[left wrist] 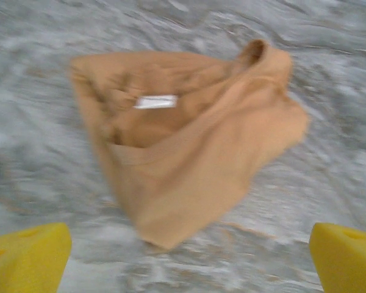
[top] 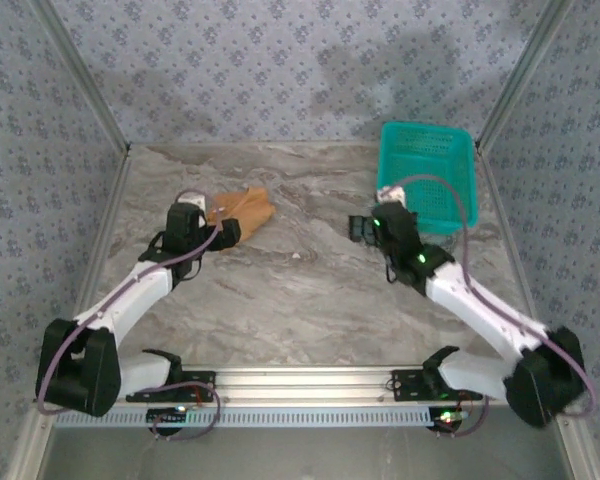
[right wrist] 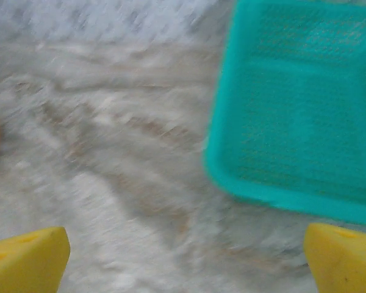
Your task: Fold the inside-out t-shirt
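T-shirt (top: 242, 207) lies crumpled on table (top: 300, 290), far left. Left gripper (top: 227, 232) just beside it, jaws wide apart, empty. Right gripper (top: 358, 228) also spread, empty, near teal basket (top: 425, 128).

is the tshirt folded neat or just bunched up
Bunched up, not neatly folded: the t-shirt lies as a loose, uneven heap on the table, layers overlapping crookedly, its white label showing.

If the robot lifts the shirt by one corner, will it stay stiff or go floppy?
Probably floppy: the shirt lies in soft folds and wrinkles, so it would likely droop. It looks thin, so probably light. Pushed, it would likely bunch up rather than slide whole.
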